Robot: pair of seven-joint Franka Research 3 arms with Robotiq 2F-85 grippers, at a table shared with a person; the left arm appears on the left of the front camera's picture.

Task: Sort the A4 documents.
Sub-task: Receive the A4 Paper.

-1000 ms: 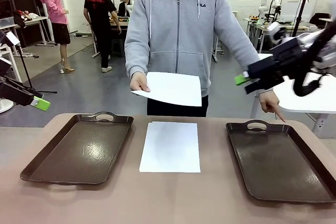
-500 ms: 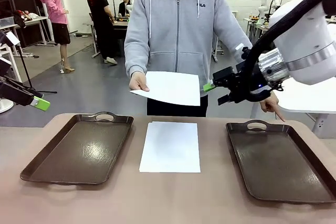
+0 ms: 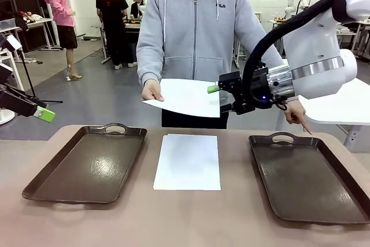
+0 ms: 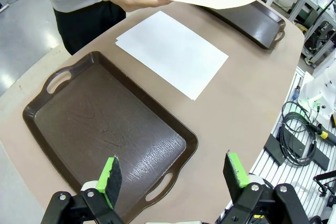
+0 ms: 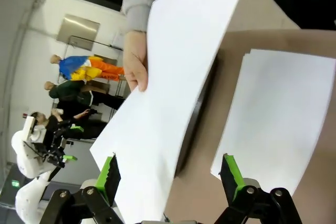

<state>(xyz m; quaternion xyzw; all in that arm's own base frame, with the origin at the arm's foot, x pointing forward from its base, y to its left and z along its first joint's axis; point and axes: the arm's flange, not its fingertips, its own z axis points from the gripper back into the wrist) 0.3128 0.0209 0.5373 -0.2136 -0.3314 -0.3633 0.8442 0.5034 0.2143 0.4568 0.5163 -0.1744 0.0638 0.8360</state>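
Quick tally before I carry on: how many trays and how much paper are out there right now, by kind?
Brown trays: 2, the left tray and the right tray.
White paper on the table: 1 pile between the trays; its sheets cannot be counted.
White paper in the air: 1 sheet, held out by the person.
Total: 4.

A plain white sheet (image 3: 188, 96) is held in the air by one edge in the person's hand (image 3: 153, 91), nearly flat and slightly sagging, above the far edge of the table (image 3: 185, 224). A small stack of white sheets (image 3: 188, 161), slightly offset, is laid flat mid-table, nearer the far edge.
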